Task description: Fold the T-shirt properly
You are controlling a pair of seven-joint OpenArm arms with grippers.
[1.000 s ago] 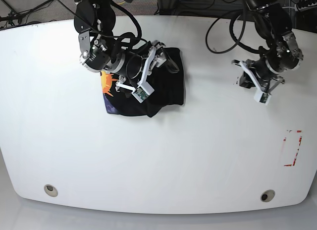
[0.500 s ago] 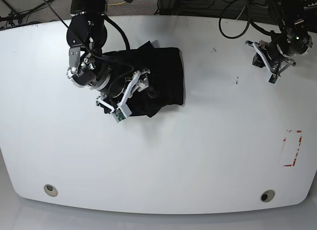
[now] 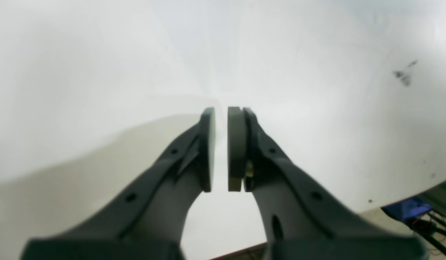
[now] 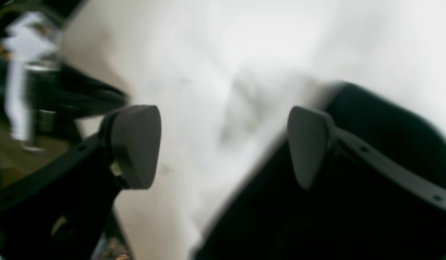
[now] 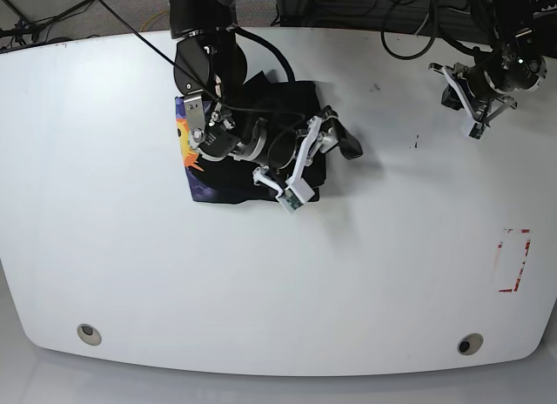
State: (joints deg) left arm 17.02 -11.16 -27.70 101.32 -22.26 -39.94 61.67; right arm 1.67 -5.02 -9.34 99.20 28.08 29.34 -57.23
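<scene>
The T-shirt (image 5: 261, 99) lies folded into a black bundle at the back left of the table (image 5: 261, 291). An orange and yellow print (image 5: 185, 143) shows at its left edge and purple fabric along its near edge. My right gripper (image 5: 341, 136) hovers at the bundle's right edge, open, with nothing between its fingers. In the right wrist view the right gripper (image 4: 223, 144) spans bare table, with blurred black T-shirt (image 4: 266, 224) below its right finger. My left gripper (image 5: 450, 92) is far off at the back right, shut and empty, as the left gripper (image 3: 221, 148) pads show.
A red tape marking (image 5: 513, 260) sits near the table's right edge. Two round holes (image 5: 87, 334) (image 5: 470, 344) lie along the front edge. Cables (image 5: 409, 38) hang over the back edge. A small dark mark (image 5: 416, 143) is near the left arm.
My right arm has swung from the shirt's left side across to its right edge, uncovering the print at the left. The left arm has barely moved in the last half second.
</scene>
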